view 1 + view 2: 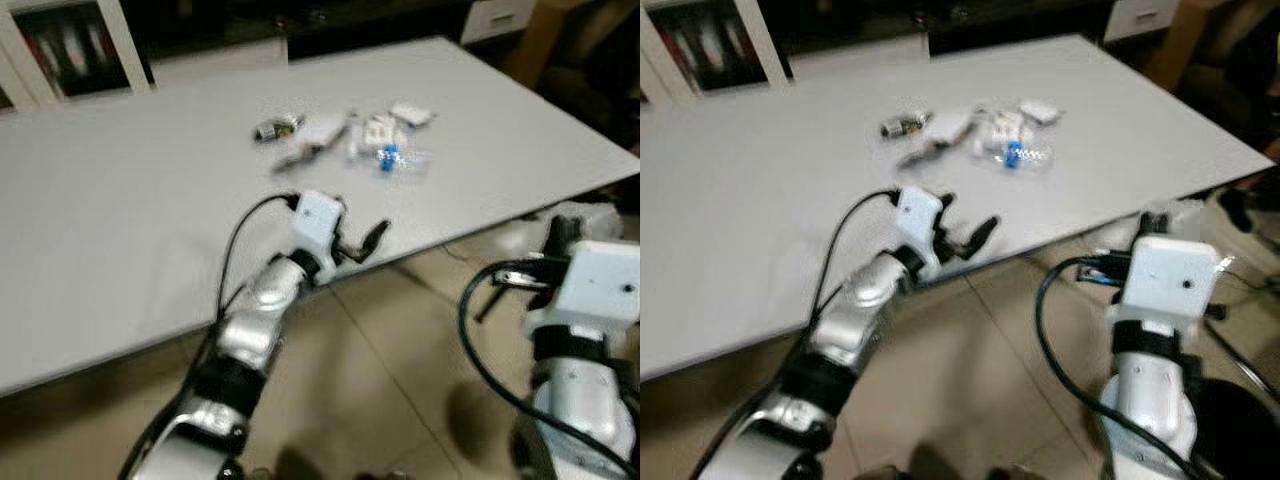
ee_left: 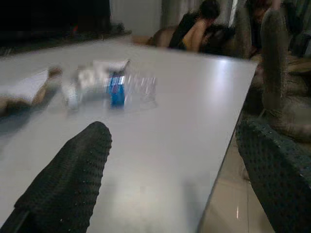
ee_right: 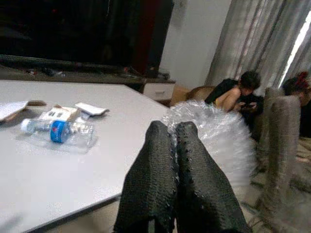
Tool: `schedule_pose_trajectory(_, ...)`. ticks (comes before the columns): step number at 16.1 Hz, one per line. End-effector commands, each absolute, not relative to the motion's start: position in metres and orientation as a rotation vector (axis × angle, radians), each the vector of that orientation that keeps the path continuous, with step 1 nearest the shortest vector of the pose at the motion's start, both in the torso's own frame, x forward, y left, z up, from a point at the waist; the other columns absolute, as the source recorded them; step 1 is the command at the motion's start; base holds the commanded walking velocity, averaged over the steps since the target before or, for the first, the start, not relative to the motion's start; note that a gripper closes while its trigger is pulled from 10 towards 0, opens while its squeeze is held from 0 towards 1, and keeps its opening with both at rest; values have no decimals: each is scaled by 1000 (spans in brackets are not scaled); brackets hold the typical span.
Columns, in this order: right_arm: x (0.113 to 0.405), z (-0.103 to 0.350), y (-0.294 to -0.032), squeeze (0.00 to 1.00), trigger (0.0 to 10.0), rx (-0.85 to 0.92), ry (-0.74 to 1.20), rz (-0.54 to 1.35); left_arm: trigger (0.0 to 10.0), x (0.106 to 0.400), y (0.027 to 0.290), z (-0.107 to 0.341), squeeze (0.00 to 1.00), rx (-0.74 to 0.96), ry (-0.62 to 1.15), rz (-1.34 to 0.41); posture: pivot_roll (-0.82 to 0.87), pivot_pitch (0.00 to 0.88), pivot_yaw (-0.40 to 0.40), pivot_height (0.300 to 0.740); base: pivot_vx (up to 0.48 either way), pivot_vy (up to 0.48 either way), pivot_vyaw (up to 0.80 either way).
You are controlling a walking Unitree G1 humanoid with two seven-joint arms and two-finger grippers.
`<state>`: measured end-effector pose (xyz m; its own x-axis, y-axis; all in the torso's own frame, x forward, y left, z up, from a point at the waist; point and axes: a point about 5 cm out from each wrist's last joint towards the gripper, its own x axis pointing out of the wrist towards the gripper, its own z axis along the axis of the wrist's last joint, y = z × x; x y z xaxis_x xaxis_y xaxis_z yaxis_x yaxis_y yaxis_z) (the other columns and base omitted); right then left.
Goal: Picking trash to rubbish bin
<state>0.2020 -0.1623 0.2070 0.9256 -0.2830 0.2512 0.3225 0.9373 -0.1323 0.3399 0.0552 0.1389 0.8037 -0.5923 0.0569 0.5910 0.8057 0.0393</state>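
Observation:
A pile of trash lies on the white table (image 1: pixel 120 220): a crushed clear bottle with a blue label (image 1: pixel 392 158), white packets (image 1: pixel 378 128) and a small dark item (image 1: pixel 275 129). My left gripper (image 1: pixel 362 243) is open over the table's near edge, a short way in front of the pile; nothing is between its fingers (image 2: pixel 73 174). The bottle (image 2: pixel 119 87) lies ahead of it. My right gripper (image 3: pixel 172 127) is shut on a clear crinkled plastic bag, off the table's front right edge.
The floor (image 1: pixel 380 380) under the table's edge is tiled. White shelving (image 1: pixel 60 45) stands behind the table. People sit at the far right (image 3: pixel 238 94) beside grey chairs (image 3: pixel 284 141). A dark round shape (image 1: pixel 1245 425) lies low by my right arm.

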Motion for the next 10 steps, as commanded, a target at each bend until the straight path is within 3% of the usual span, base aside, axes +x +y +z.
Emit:
schedule_pose_trajectory(1,202,209,-163,0,10000,-178,-241,-313,10000,341,57,138,0,0,-58,-608,-5,115,22,740,0,0,450)
schedule_pose_trajectory(10,205,207,-161,0,10000,-183,-233,-301,10000,345,58,139,0,-4,-50,-601,2,113,23,740,0,0,0)
